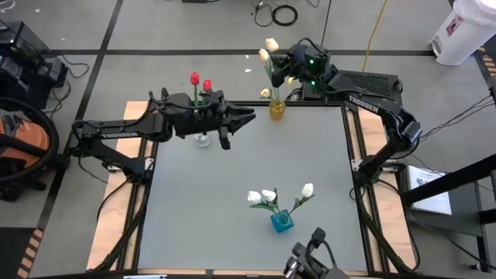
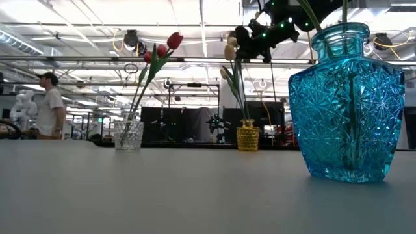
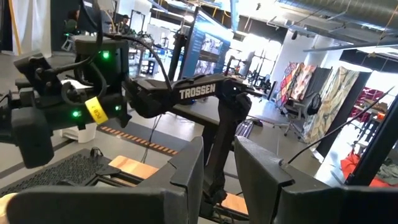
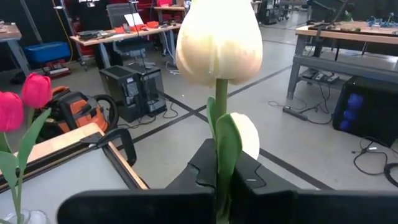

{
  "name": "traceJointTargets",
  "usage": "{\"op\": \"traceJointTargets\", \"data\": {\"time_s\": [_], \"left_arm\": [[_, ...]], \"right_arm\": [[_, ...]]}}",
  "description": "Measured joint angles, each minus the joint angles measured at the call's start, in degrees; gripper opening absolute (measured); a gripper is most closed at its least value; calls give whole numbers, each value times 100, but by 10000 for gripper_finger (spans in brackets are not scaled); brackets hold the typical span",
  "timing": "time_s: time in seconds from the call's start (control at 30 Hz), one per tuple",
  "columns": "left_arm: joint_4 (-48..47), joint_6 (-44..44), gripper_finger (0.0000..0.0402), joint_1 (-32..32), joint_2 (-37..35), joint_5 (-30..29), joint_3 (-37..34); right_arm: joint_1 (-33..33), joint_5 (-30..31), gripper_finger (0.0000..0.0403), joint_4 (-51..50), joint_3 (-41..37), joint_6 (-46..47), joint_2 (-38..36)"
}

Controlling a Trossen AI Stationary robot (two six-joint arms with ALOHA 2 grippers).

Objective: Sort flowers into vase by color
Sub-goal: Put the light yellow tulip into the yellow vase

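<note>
Cream-yellow tulip (image 4: 219, 43) pinched by its stem (image 4: 221, 102) between the pressed-together fingers (image 4: 273, 202) of the right gripper (image 1: 288, 71), held upright above the yellow vase (image 1: 277, 109) at the table's far edge, right of centre. Shared that vase with other cream heads (image 1: 266, 56) — one just behind the held bloom in the right wrist view, another low near the vase's mouth.

Reached in from the left side, the left gripper (image 1: 246, 117) — fingers (image 3: 264, 171) spread partway with nothing between them, hanging above the grey table (image 1: 248, 163) just right of the clear glass vase (image 1: 203, 140). Carried two red tulips (image 1: 200, 80), that clear vase, their stems leaning in the low view.

Stood near the table's front edge, well apart from both grippers, a blue glass vase (image 1: 281, 222) holding three white tulips (image 1: 267, 196), one head (image 1: 308, 189) leaning out to the right.

Beyond the table: an orange vacuum (image 1: 19, 147) on the floor at left, and a person (image 2: 47, 104) standing far off in the room.
</note>
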Motion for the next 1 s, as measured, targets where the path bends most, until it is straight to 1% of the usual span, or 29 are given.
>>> {"op": "traceJointTargets", "data": {"time_s": [0.27, 0.63, 1.0], "left_arm": [[0, -1, 98, 0, 0, 0, -1], [0, 0, 98, 0, 0, 0, 0], [0, 0, 98, 0, 0, -2, 0]], "right_arm": [[13, -9, 0, 2, 0, 13, 189], [15, -9, 2, -44, 0, 22, 204], [17, -8, 38, -282, 0, 21, 204]]}}
